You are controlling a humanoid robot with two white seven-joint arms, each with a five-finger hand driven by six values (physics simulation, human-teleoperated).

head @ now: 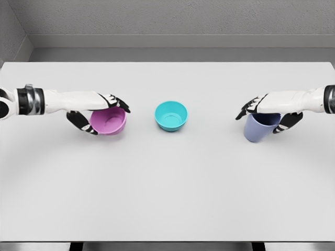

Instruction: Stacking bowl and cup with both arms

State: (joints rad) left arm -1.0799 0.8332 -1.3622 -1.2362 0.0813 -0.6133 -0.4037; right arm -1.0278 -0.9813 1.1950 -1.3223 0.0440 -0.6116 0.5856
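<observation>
White bench (167, 198) carries 3 vessels in a rough row. Pink bowl (108, 121) at left, left hand (97, 111) wrapped over its far rim, fingers (119, 101) curled across the top edge and thumb underneath, so it has hold of the bowl, which sits tilted toward the camera. Teal bowl (171, 115) in the middle, upright, free, well apart from both hands. Lavender cup (260, 127) at right, right hand (269, 109) still open around its upper rim, fingers over the top, thumb on the far side; cup leans slightly. All 3 look like rigid thin-walled plastic, likely light, smooth and a bit slippery; not fragile. Rim pinch seems adequate for bowls; the cup's wall looks better for a steadier hold.
</observation>
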